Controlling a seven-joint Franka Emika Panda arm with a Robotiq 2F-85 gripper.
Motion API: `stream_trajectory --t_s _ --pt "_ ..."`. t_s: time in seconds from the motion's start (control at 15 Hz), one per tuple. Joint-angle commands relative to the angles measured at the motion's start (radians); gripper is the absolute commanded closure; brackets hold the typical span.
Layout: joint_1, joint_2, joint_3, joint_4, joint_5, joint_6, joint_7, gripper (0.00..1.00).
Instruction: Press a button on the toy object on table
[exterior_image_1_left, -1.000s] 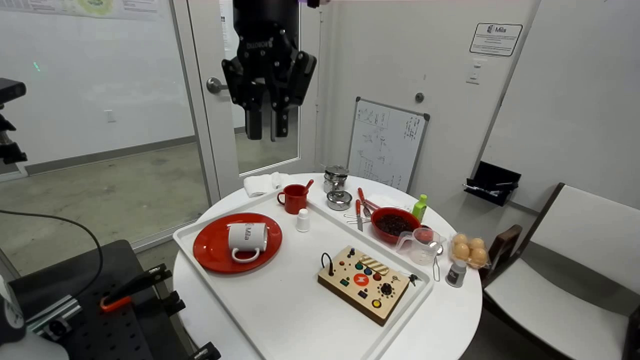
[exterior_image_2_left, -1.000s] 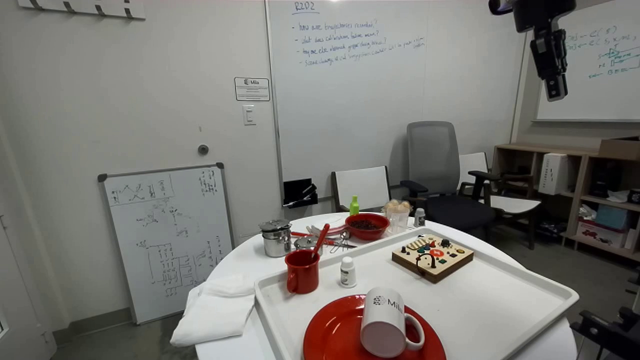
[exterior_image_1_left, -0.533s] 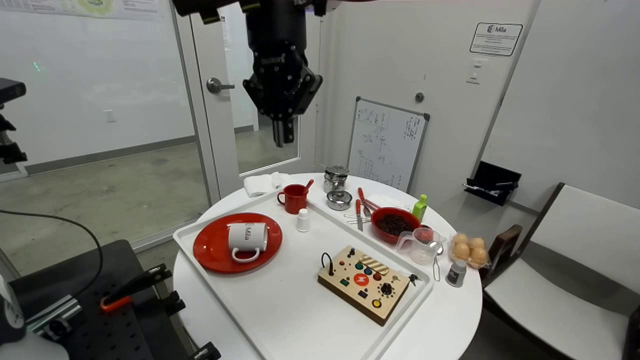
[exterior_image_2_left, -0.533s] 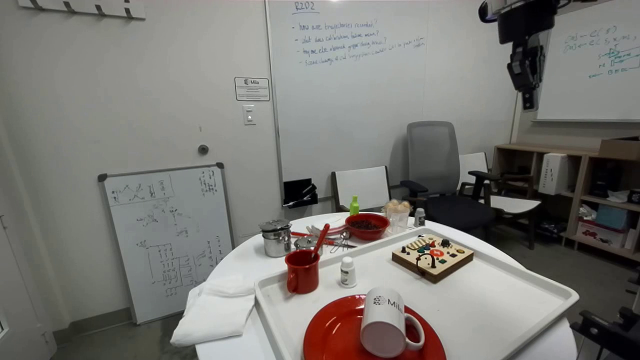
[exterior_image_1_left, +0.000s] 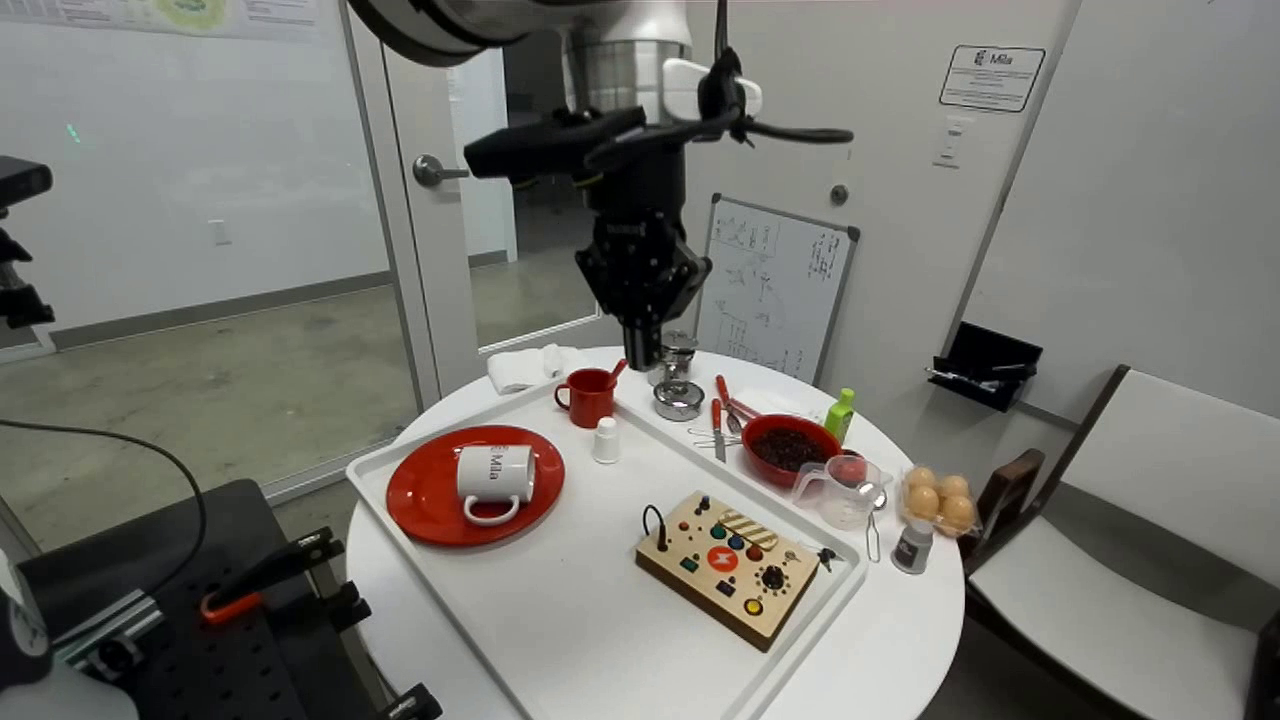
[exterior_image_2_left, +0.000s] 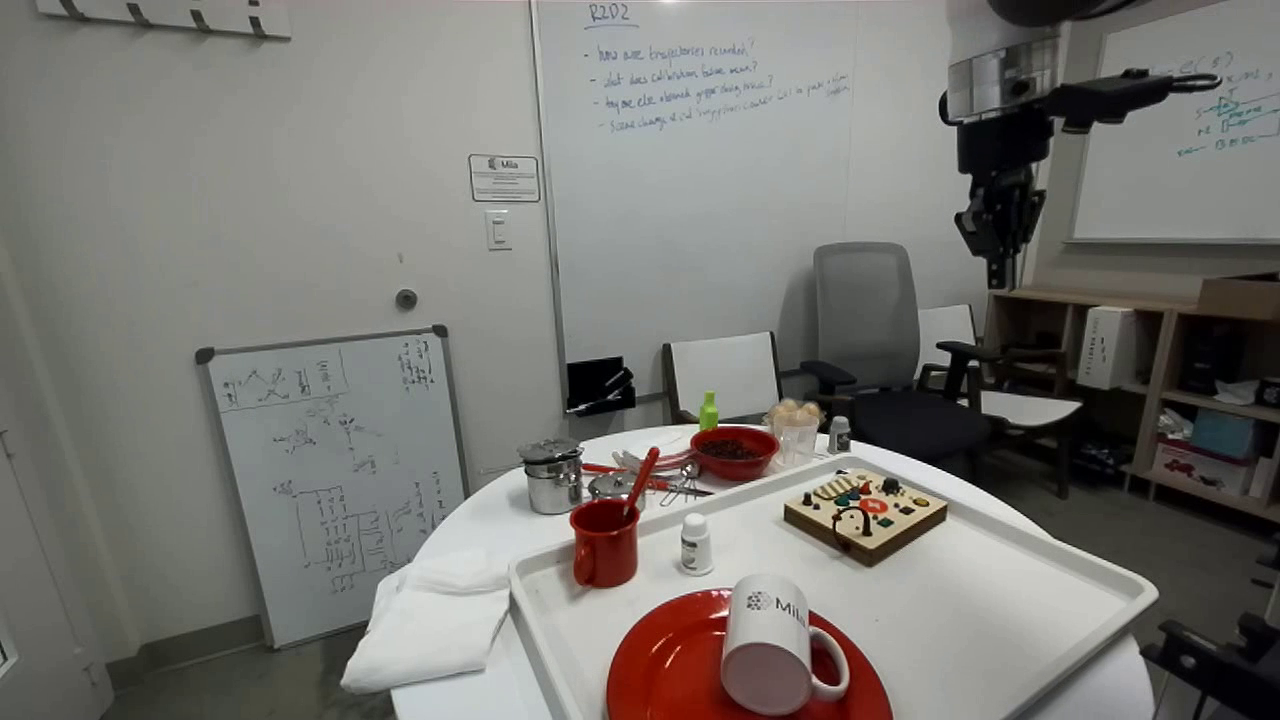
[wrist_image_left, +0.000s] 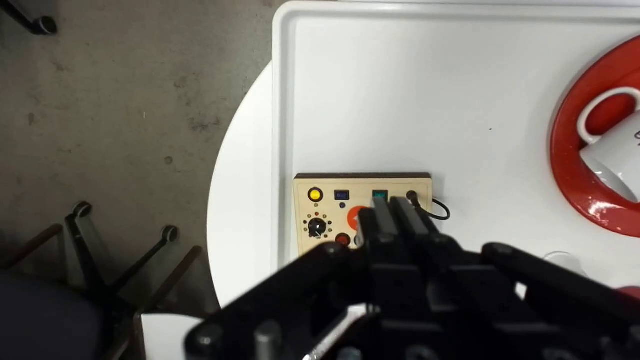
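The toy object (exterior_image_1_left: 705, 577) is a tan board with colored buttons, switches and a dark knob. It lies flat on a white tray (exterior_image_1_left: 560, 625) on the round white table (exterior_image_1_left: 905, 630). It also shows in an exterior view (exterior_image_2_left: 868, 515) and in the wrist view (wrist_image_left: 330, 215), where my fingers hide its lower right part. My gripper (exterior_image_1_left: 643, 352) points down, high above the table and well apart from the toy. It also shows in an exterior view (exterior_image_2_left: 1001, 276). In the wrist view its fingertips (wrist_image_left: 390, 202) are close together with nothing visible between them.
A red plate (exterior_image_1_left: 425, 500) with a tipped white mug (exterior_image_1_left: 495, 473) lies on the tray, near a small white bottle (exterior_image_1_left: 606, 441) and a red mug (exterior_image_1_left: 590, 402). A red bowl (exterior_image_1_left: 770, 470), measuring cup (exterior_image_1_left: 845, 495), steel pots (exterior_image_1_left: 678, 400) and eggs (exterior_image_1_left: 940, 497) stand beyond the tray.
The fingers have closed from a visible gap to together. The arm has come lower and moved toward the table, to the right in an exterior view. The toy has not moved.
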Motion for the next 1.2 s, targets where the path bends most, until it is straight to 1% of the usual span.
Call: stream_trajectory --t_s 0.0,0.2,0.33,0.47,0.53,0.6,0.87,0.93,1.13 --pt "-0.008 0.131 -0.011 0.045 -0.009 0.06 0.06 0.93" --pt "-0.006 0.212 -0.021 0.06 -0.012 0.076 0.114 0.92" --pt "-0.002 0.246 -0.03 0.067 0.005 0.071 0.126 0.92" --pt "0.002 0.232 -0.033 0.06 0.025 0.051 0.109 0.93" --pt "0.003 0.229 -0.035 0.046 0.008 0.061 0.104 0.95" --pt "0.004 0.233 -0.037 0.047 0.008 0.061 0.104 0.93" --pt "0.004 0.234 -0.037 0.046 0.008 0.061 0.104 0.94" --pt "0.005 0.25 -0.036 0.058 0.008 0.059 0.103 0.94" --pt "0.004 0.33 -0.026 0.1 0.058 0.088 0.002 0.93"
